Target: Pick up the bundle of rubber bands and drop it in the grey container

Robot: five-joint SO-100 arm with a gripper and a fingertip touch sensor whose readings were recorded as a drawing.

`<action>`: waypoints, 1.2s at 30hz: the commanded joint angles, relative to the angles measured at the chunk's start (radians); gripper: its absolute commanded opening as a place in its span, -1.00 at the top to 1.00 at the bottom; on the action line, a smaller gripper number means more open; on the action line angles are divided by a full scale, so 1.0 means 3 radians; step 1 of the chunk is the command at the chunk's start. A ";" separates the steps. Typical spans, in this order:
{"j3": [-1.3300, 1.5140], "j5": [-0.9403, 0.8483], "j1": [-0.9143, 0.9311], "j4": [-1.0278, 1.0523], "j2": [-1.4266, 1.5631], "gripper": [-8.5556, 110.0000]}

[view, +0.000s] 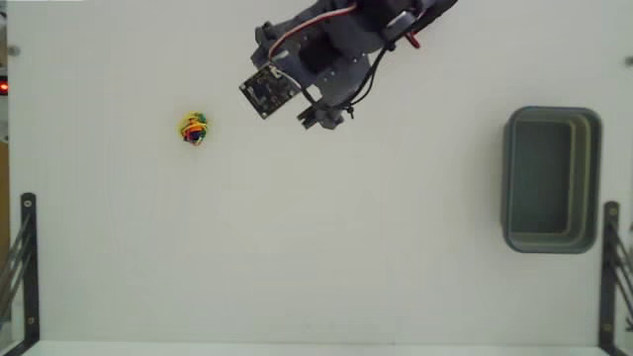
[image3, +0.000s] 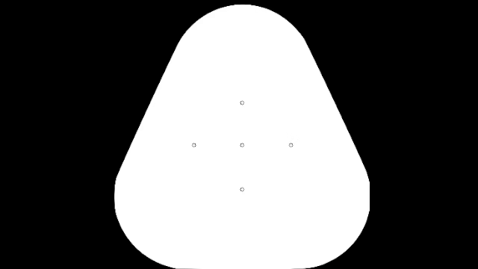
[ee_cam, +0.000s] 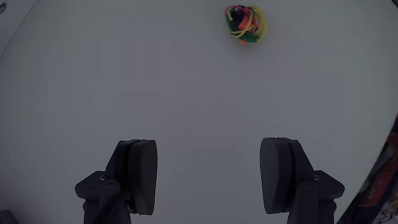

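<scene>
The bundle of rubber bands (view: 194, 129) is a small yellow, red, green and blue clump lying on the white table at the left of the fixed view. In the wrist view the bundle (ee_cam: 245, 23) lies ahead of the fingers, near the top edge and a little right of centre. My gripper (ee_cam: 208, 168) is open, its two dark pads wide apart with only bare table between them. The arm (view: 336, 49) reaches in from the top of the fixed view, well to the right of the bundle. The grey container (view: 506, 183) stands empty at the far right.
Black metal brackets stand at the lower left (view: 28, 267) and lower right (view: 611, 267) corners of the table. A small red light (view: 3, 87) glows at the left edge. White tabletop stretches between the bundle and the container.
</scene>
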 commanded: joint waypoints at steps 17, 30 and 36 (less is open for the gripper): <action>0.0017 0.0015 0.0277 0.0008 0.0117 -1.00; 0.0017 0.0015 0.0442 0.0008 0.0117 -1.00; 0.0017 0.0015 0.0508 0.0008 0.0117 -1.00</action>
